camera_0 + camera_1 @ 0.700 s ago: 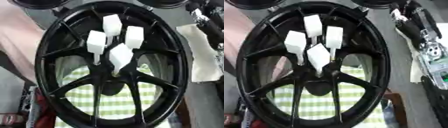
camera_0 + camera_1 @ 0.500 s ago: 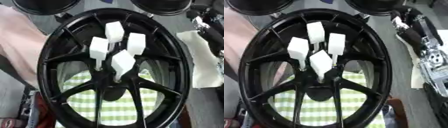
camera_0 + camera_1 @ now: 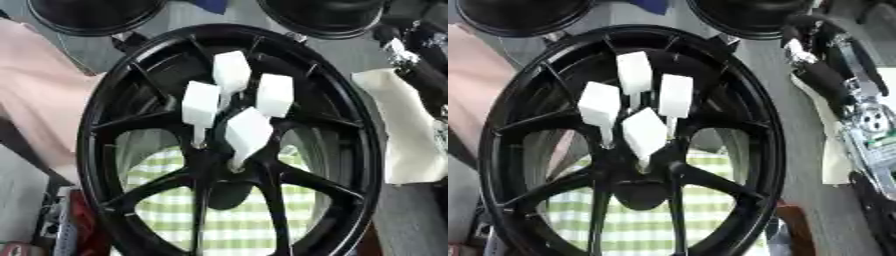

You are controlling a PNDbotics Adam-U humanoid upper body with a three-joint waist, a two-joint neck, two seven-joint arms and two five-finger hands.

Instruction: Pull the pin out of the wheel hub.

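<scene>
Wheel hub [image 3: 350,150] bottom rim cut off by the lower edge; pin stems blurred.

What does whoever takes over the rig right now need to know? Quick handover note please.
Hands: the right arm shows along the right edge, but its hand cannot be made out; the left hand is not in view.
Things: the black wheel lies flat over a green checked cloth. Four white block-headed pins stand in the hub, around the centre hole.
Done: nothing, all four pins are seated and no hand is near them.
Left: reach in, grip one pin, pull it out.
</scene>
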